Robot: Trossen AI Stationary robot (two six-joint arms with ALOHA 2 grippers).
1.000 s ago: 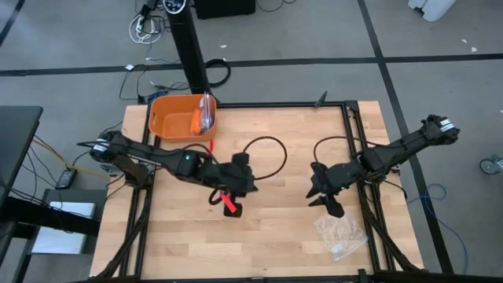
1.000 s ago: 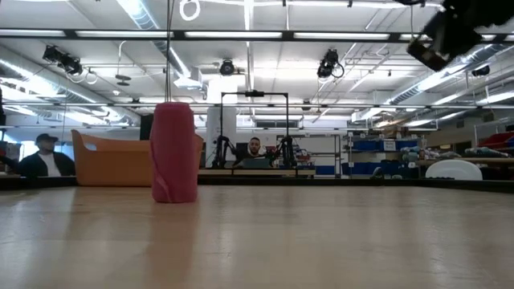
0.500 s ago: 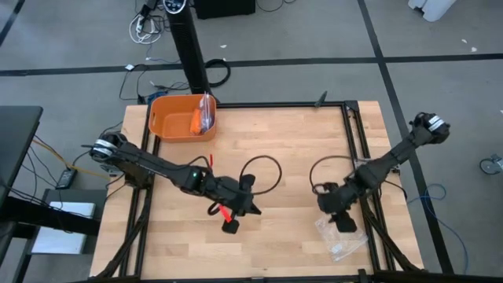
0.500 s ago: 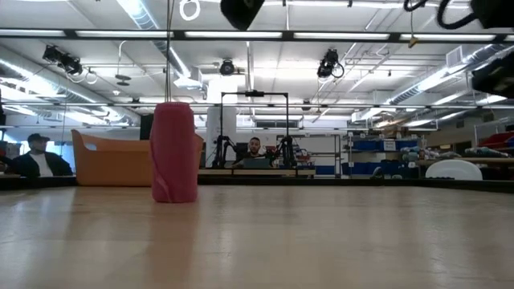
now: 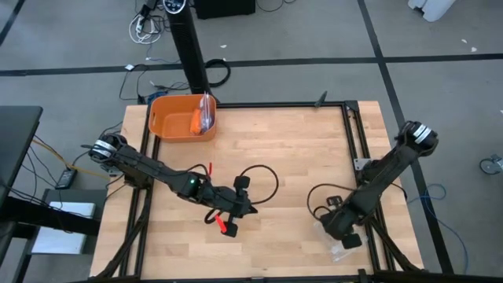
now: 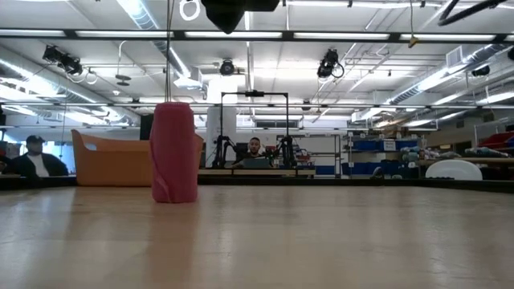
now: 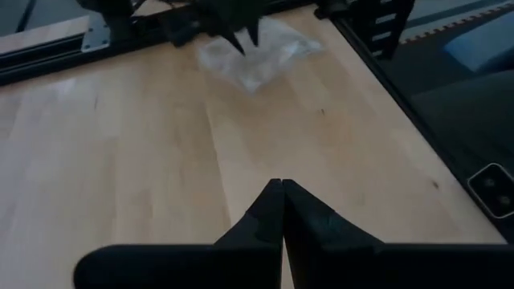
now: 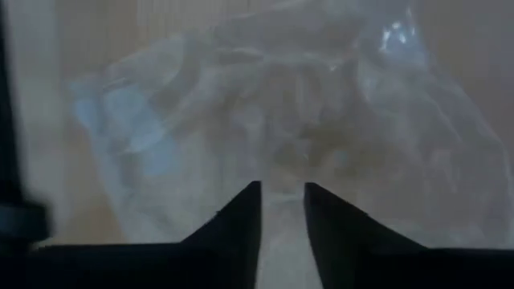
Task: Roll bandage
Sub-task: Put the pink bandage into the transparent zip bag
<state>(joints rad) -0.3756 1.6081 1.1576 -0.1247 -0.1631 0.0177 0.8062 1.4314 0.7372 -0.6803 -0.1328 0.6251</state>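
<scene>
The bandage point(image 6: 174, 152) is a magenta-pink roll. In the low view it stands upright on one end on the table, in front of the orange tub point(image 6: 112, 160). My left gripper point(image 5: 248, 210) is shut and empty, left of the table's middle. It hangs high above the roll and a little to its right point(image 6: 233, 10). My right gripper point(image 5: 346, 236) points down at a clear crinkled plastic bag point(image 8: 265, 104) near the table's near right corner. Its fingers stand a narrow gap apart. My right gripper comes at the clear plastic bag point(image 8: 281, 168) from above, fingers pointing down over its middle. The bag lies flat on the table. I cannot tell whether the fingertips touch it.
The orange tub point(image 5: 169, 126) stands at the far left corner with an orange thing and a clear pack inside. Black cables loop over the table near each arm point(image 5: 267, 177). People sit in the room beyond the table point(image 6: 36, 156).
My right gripper has swung toward the table's near edge and gone down, tipping from slanting to pointing nearly straight down over the plastic bag. My left gripper has sunk and drifted a little toward the near edge, staying shut. The bandage roll has stood still.
</scene>
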